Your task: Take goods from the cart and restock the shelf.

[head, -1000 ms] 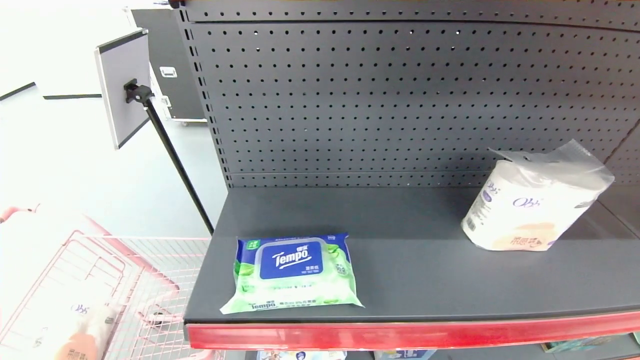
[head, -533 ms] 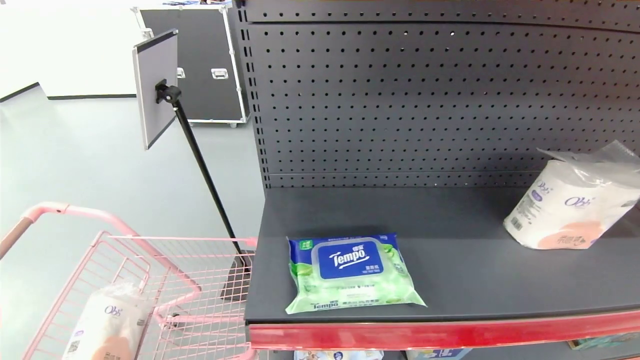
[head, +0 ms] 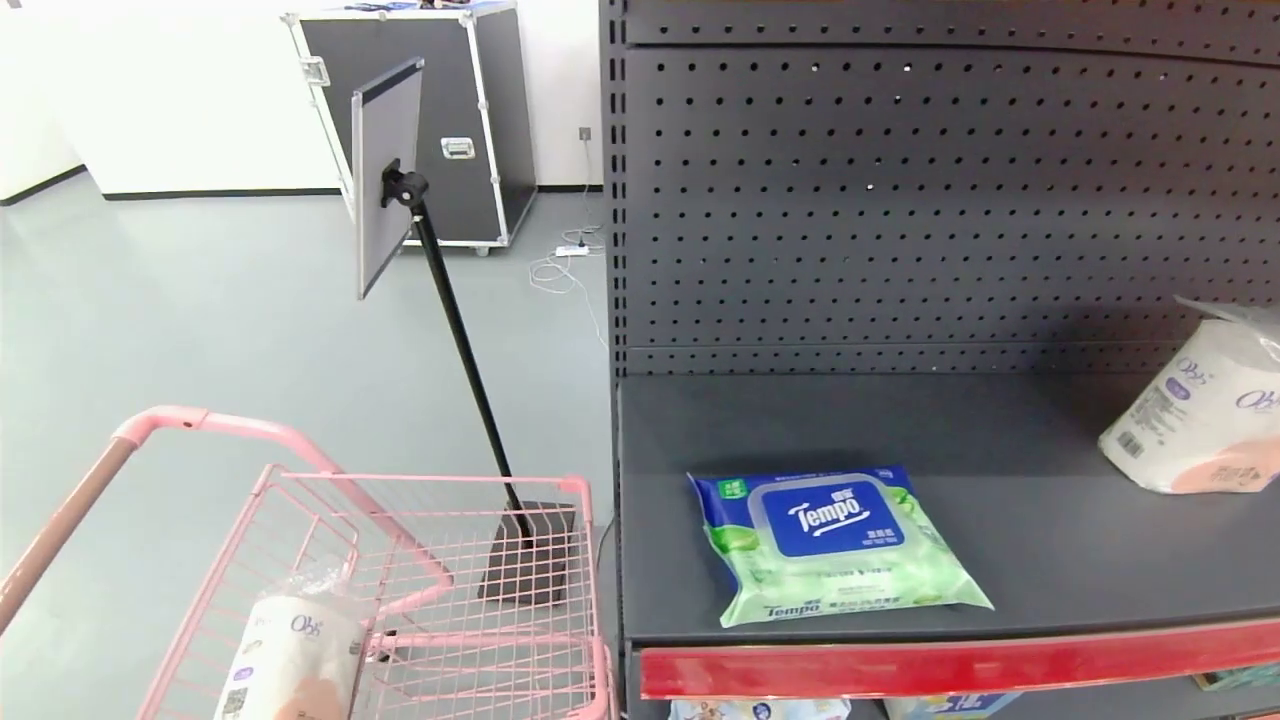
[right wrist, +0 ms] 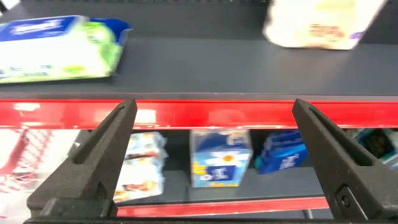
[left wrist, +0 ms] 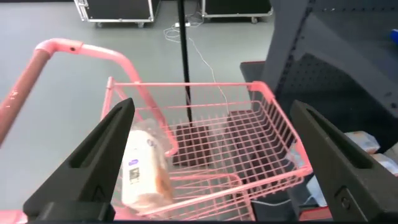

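A pink wire cart (head: 300,480) stands left of the dark shelf (head: 1050,560). A white tissue roll pack (head: 295,655) lies inside the cart. My left gripper (left wrist: 217,155) is open and points nearly level towards the cart, the roll pack (left wrist: 142,168) well beyond its fingers. On the shelf lie a green and blue wet wipes pack (head: 835,545) near the front edge and another white roll pack (head: 1205,410) at the far right. My right gripper (right wrist: 217,155) is open, level with the shelf's red front strip (right wrist: 205,115), facing the wipes pack (right wrist: 59,50) and roll pack (right wrist: 320,22).
A sign board on a black stand (head: 455,330) rises behind the cart, its base on the floor beside the shelf. A black flight case (head: 420,120) sits farther back. Boxed goods (right wrist: 221,165) fill the lower shelf. A pegboard wall (head: 950,200) backs the shelf.
The head camera has swung left, so the shelf slides right in view and more of the cart shows. The goods on the shelf have not moved.
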### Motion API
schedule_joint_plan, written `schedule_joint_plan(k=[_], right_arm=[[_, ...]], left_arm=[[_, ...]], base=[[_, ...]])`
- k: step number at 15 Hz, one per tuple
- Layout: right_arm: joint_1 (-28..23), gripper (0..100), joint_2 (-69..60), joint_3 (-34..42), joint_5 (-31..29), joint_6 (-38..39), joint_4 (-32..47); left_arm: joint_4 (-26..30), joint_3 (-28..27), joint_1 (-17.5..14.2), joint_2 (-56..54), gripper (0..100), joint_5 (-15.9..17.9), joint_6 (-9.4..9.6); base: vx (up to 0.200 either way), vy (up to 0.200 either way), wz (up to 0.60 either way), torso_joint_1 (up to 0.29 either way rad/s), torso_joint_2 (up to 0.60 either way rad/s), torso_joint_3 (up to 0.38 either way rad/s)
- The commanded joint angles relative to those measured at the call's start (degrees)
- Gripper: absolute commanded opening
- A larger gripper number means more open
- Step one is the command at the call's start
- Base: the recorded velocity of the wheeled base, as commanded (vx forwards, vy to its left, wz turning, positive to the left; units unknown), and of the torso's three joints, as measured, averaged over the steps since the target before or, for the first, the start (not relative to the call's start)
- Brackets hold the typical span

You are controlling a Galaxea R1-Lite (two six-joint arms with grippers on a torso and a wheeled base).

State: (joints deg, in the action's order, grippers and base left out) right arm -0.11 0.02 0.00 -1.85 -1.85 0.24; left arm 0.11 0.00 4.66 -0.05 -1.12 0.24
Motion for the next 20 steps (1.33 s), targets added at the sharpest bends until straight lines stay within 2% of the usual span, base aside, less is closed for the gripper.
schedule_joint_plan(k=[1,6,12,15,20], right_arm=[[0.0,100,0.1,0.0,0.0,0.0,0.0],[0.0,100,0.1,0.0,0.0,-0.1,0.0],[0.0,100,0.1,0.0,0.0,-0.1,0.0],[0.0,100,0.1,0.0,0.0,-0.1,0.0],[0.0,100,0.1,0.0,0.0,-0.1,0.0]], left_arm=[[0.1,0.0,0.0,0.0,100,0.0,0.02],[0.0,0.0,0.0,0.0,100,0.0,0.02],[0.0,0.0,0.0,0.0,100,0.0,-0.07],[0.0,0.0,0.0,0.0,100,0.0,-0.07],[0.1,0.0,0.0,0.0,100,0.0,-0.07]], base=[[0.000,0.200,0.00,-0.002,0.01,0.002],[0.000,0.200,0.00,0.001,0.00,0.003],[0.000,0.000,0.00,0.000,0.00,0.000],[-0.200,0.000,0.00,0.001,0.00,0.001],[0.000,0.000,0.00,0.000,0.00,0.000]])
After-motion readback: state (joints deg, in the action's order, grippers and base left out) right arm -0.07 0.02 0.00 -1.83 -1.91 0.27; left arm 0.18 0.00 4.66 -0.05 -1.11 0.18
